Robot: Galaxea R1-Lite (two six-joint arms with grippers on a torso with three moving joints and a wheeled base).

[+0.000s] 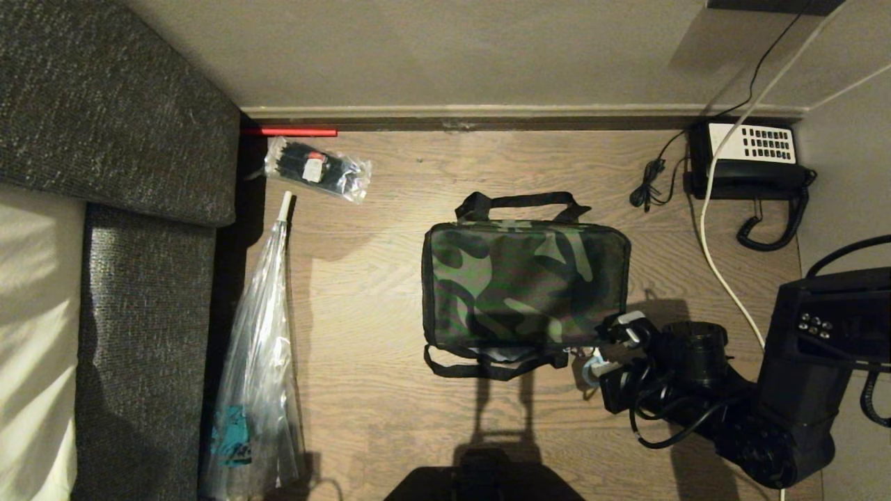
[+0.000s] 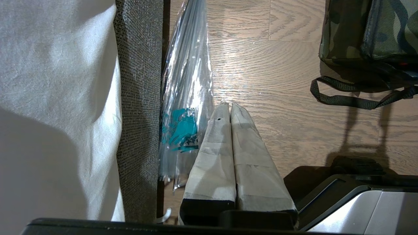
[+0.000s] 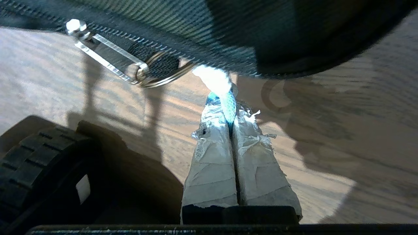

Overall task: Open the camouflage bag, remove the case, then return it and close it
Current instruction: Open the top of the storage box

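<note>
Tool [image 3: 230, 112] on right is closed on cord pull [image 3: 225, 98] below camouflage bag [image 1: 522, 285], so I can drag zipper.

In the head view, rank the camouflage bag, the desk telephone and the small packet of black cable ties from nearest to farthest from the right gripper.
From the right gripper:
1. camouflage bag, at the gripper, its near right corner.
2. desk telephone, far right by the wall.
3. packet of cable ties, far left.

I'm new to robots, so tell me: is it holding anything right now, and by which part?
Yes. The right gripper pinches a white-and-teal cord hanging at the zipper of the bag, near its end. The left gripper holds nothing.
</note>
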